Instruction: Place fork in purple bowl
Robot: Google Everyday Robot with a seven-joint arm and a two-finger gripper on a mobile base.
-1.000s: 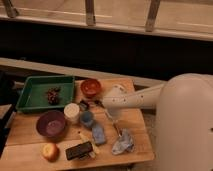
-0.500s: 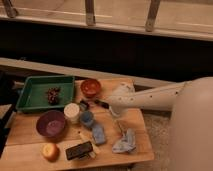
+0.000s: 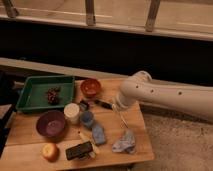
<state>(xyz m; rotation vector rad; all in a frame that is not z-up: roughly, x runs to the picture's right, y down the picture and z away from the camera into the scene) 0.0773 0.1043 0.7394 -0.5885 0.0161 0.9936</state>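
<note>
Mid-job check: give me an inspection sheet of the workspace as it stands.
Surface: wooden table, crowded.
Job's things: purple bowl front-left, looks empty; fork, thin sliver under the arm's end, outside the bowl.
Clutter: green tray, orange-red bowl, white cup, apple, grey cloth, black-handled knife.
Grippers: pincer at the arm's tip, right of the knife, above the table.
Cables: nothing seen.
Surroundings: railing posts behind, floor at right.

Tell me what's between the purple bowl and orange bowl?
A white cup sits between the purple bowl and orange bowl, in the camera view. The gripper is farther right, over the table.
</note>
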